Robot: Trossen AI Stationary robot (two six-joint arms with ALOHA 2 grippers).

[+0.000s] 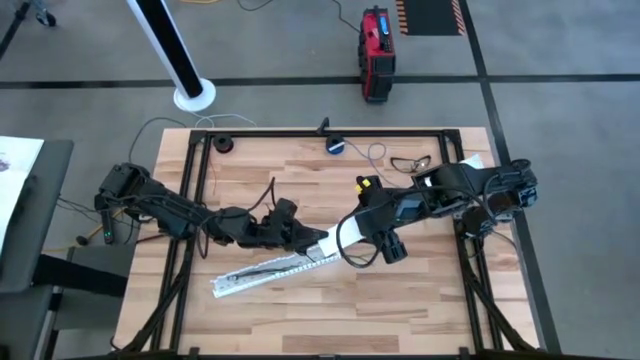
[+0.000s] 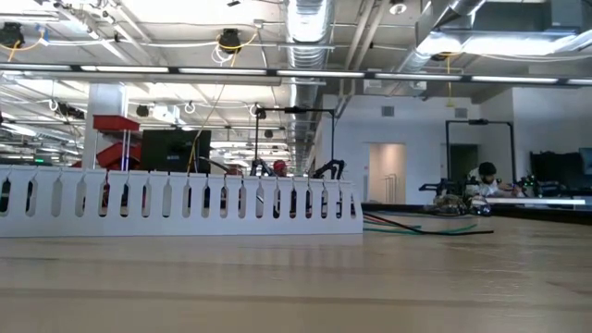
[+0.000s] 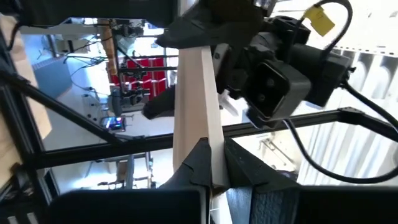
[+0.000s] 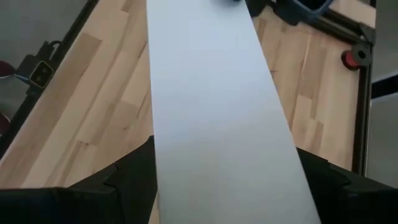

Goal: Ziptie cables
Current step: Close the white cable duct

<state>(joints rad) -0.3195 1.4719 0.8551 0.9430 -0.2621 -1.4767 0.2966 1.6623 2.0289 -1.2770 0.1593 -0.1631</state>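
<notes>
Both arms reach inward, meeting near the middle, the left gripper (image 1: 318, 239) pinched closed and the right gripper (image 1: 345, 232) spread wide, wrists angled toward each other

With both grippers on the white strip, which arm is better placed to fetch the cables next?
Probably left: the cables lie beside its arm, farther from the right gripper. The left gripper must release the strip first.

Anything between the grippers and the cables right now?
Yes: the left gripper and right gripper are both on a white strip, so neither is free; the cables lie in and at the end of the slotted duct.
</notes>
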